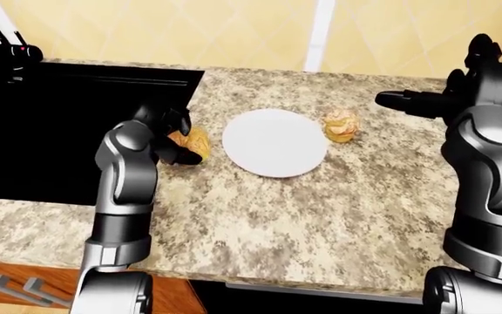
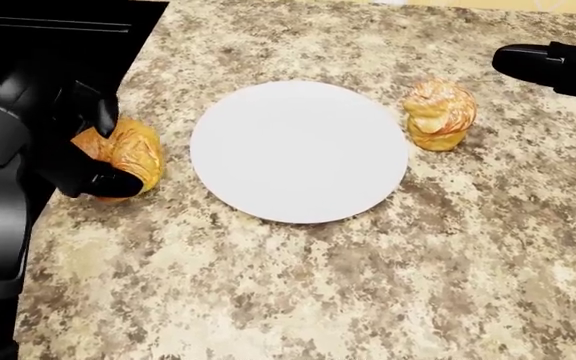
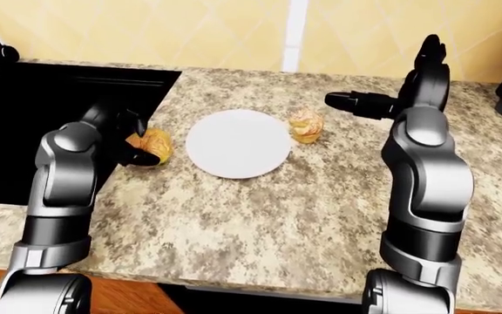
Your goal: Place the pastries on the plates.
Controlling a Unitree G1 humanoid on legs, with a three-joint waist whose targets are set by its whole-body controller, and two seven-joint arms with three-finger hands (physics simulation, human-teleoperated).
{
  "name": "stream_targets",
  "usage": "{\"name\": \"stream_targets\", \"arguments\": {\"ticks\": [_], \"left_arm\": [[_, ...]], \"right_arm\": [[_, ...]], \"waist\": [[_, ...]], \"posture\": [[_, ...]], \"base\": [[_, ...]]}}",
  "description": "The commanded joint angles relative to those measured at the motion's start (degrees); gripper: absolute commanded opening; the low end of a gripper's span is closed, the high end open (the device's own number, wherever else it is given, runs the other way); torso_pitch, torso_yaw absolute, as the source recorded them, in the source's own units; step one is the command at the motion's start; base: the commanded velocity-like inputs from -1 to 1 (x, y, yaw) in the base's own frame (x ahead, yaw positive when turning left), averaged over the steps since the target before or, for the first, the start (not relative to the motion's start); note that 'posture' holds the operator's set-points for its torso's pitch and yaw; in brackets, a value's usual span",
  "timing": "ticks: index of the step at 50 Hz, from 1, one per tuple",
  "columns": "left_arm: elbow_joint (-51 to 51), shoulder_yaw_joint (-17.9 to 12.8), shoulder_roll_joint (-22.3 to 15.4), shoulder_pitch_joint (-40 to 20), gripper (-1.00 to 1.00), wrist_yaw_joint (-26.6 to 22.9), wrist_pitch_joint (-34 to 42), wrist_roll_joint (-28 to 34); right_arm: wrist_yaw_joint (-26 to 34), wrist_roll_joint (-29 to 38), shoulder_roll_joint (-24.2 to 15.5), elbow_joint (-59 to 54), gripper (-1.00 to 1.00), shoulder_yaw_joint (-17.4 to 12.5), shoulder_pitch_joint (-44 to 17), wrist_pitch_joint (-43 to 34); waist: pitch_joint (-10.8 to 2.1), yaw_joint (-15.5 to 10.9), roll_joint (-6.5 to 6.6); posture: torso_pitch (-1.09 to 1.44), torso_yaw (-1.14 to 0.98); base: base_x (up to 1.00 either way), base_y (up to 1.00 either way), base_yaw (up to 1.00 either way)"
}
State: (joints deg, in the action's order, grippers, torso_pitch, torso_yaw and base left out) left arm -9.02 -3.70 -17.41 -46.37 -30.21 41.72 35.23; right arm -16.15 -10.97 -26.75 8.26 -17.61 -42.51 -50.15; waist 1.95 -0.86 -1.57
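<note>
The left hand's fingers (image 2: 93, 161) are closed round a golden pastry (image 2: 128, 154) just left of the white plate (image 2: 298, 150) — the landmark here. The plate holds nothing. A second pastry (image 2: 439, 114) stands upright on the granite worktop (image 2: 368, 300) just right of the plate. The right hand (image 1: 434, 98) hovers further right — fingers spread, gripping nothing.
</note>
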Motion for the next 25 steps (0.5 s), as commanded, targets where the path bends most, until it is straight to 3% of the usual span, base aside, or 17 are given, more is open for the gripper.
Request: {"name": "stream_targets", "arguments": {"ticks": [1, 16, 25], "left_arm": [[2.81, -0.44, -0.66, -3.28, -1.0, -0.84, -0.24, 1.28], [3.87, 0.26, -0.92, -10.03, -1.0, -5.33, 0.93, 5.98], [-5.6, 1.6, 1.73, -20.61, -1.0, -4.91, -2.63, 4.82]], "right_arm": [[-0.1, 0.12, -1.0, 1.79, 1.0, -0.42, -1.8, 1.62], [-0.15, -0.06, -1.43, 1.71, 1.0, -0.9, -0.69, 2.26], [-0.21, -0.06, -1.53, 2.36, 1.0, -1.39, 0.53, 2.39]], "waist": [[-1.68, 0.0, -0.04], [-1.17, -0.18, -0.51], [-0.98, -0.5, -1.09]], "posture": [[0.0, 0.0], [0.0, 0.0], [0.0, 0.0]], "base": [[0.0, 0.0, 0.0], [0.0, 0.0, 0.0], [0.0, 0.0, 0.0]]}}
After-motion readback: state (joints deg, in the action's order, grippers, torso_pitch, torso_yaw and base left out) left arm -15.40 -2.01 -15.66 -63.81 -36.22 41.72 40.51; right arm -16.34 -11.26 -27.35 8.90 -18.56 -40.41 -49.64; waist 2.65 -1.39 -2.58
